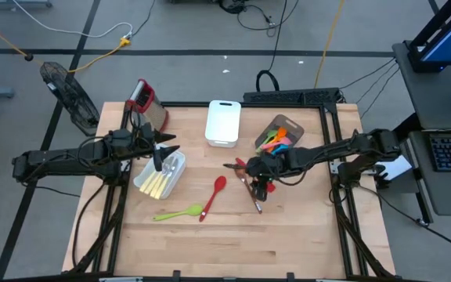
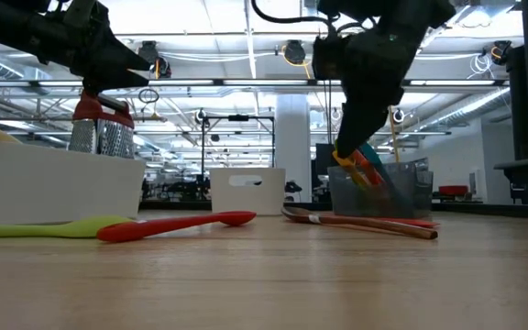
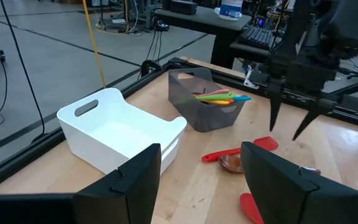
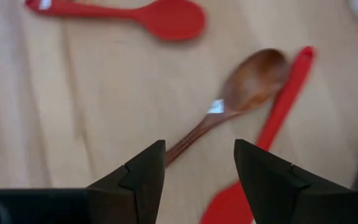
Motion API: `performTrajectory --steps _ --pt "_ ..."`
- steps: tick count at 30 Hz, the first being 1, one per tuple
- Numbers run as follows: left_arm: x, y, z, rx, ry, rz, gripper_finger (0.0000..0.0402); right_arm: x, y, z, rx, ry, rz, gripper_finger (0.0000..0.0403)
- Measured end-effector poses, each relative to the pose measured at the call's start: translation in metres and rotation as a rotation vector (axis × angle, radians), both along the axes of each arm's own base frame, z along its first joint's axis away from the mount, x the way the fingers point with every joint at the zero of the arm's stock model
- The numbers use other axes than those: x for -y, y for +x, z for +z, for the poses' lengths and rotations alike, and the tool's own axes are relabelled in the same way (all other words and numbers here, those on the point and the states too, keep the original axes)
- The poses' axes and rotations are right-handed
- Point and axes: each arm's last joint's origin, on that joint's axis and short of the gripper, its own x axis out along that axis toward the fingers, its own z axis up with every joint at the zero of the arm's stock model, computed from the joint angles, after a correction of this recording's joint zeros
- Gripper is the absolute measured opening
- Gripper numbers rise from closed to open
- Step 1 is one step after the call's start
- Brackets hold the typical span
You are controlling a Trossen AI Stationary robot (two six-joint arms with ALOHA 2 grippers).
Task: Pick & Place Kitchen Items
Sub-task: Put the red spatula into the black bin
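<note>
A brown wooden spoon (image 4: 244, 90) and a red spatula (image 4: 281, 112) lie side by side flat on the table, right of centre. My right gripper (image 4: 197, 171) hovers above them, open and empty, its fingers pointing down; it also shows in the high view (image 1: 250, 178). A red spoon (image 1: 214, 196) and a green spoon (image 1: 178, 212) lie flat near the table's middle. My left gripper (image 1: 160, 157) is open and empty above a white bin (image 1: 160, 176) holding pale-yellow cutlery.
An empty white bin (image 1: 223, 122) stands at the far middle. A grey bin (image 1: 282, 135) holding several coloured utensils stands to its right. A steel grater with a red top (image 1: 147, 102) stands at the far left. Bare wood lies along the near edge.
</note>
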Motion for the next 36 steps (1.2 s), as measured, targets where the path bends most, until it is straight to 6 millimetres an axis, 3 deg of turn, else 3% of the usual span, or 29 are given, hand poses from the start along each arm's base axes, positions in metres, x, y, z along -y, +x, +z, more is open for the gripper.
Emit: performTrajectory --steps 5,15,36 --pt "0.0 0.0 0.0 -0.01 0.033 -0.006 0.0228 0.002 0.003 -0.006 -0.017 0.003 -0.052 0.0185" --pt "0.0 0.0 0.0 -0.016 0.051 -0.009 0.0228 -0.001 0.012 -0.04 -0.127 0.02 -0.149 0.0183" --pt "0.0 0.0 0.0 -0.015 0.052 -0.01 0.0228 0.007 0.009 -0.05 -0.191 0.007 -0.367 0.0189"
